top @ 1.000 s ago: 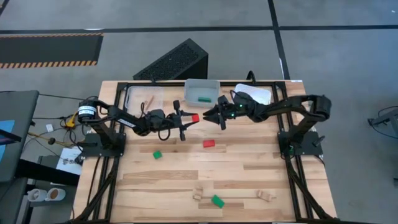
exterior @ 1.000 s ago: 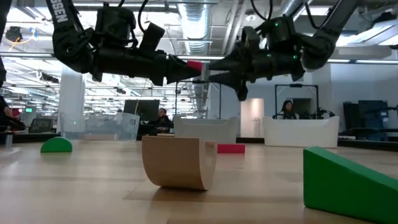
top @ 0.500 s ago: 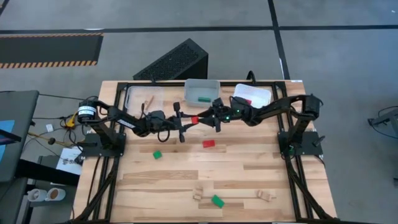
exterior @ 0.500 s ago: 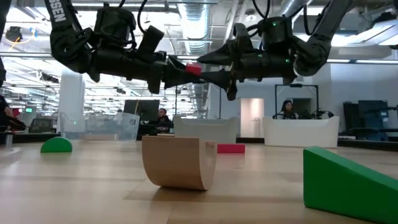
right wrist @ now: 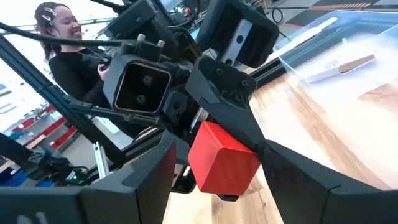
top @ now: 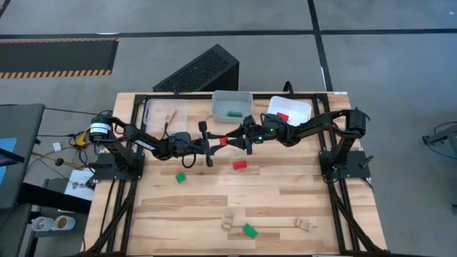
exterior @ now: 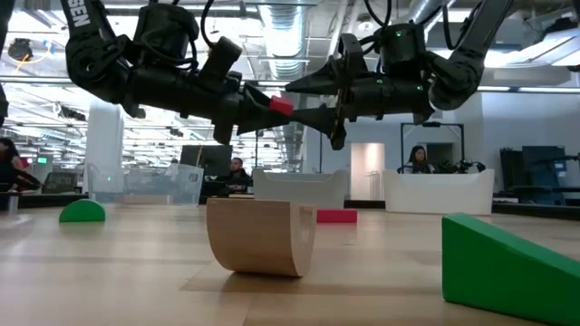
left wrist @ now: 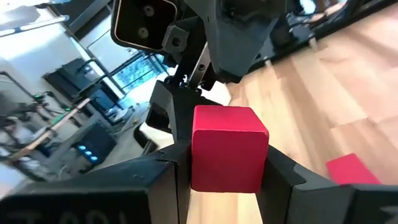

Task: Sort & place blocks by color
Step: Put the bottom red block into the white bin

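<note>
From above: my left gripper (top: 216, 142) and my right gripper (top: 233, 136) meet tip to tip over the middle of the table (top: 214, 207), with a red cube (top: 223, 140) between them, clear of the wood. Behind them stand three trays: a clear one (top: 152, 111) holding a light wood piece (top: 171, 114), a middle one (top: 216, 102) holding a green block (top: 233, 113), and a white one (top: 301, 107) holding a red block (top: 283, 116). A flat red block (top: 240, 165) lies just in front of the grippers and a small green block (top: 181, 176) nearer my left arm. At the near edge lie a green wedge (top: 249, 230) and light wood pieces (top: 228, 220) (top: 306, 224).

From table height: my left gripper (exterior: 272, 110) holds the red cube (exterior: 280, 105) high above the table (exterior: 136, 272); my right gripper (exterior: 304, 101) has its fingers spread, one above and one below the cube. On the wood sit a light wood arch (exterior: 260, 235), the green wedge (exterior: 512, 269), a green half-round (exterior: 82, 211) and the flat red block (exterior: 336, 215).

From my left wrist: my fingers (left wrist: 158, 177) are closed on the red cube (left wrist: 227, 148), pressing two opposite faces. My right gripper's dark body faces it close up. The flat red block (left wrist: 351, 169) lies on the table below.

From my right wrist: my fingers (right wrist: 140, 183) stand wide apart on either side of the red cube (right wrist: 221, 158), and I cannot tell whether they touch it. My left gripper's finger (right wrist: 227, 102) grips it. A person (right wrist: 65, 56) shows in the room beyond.
</note>
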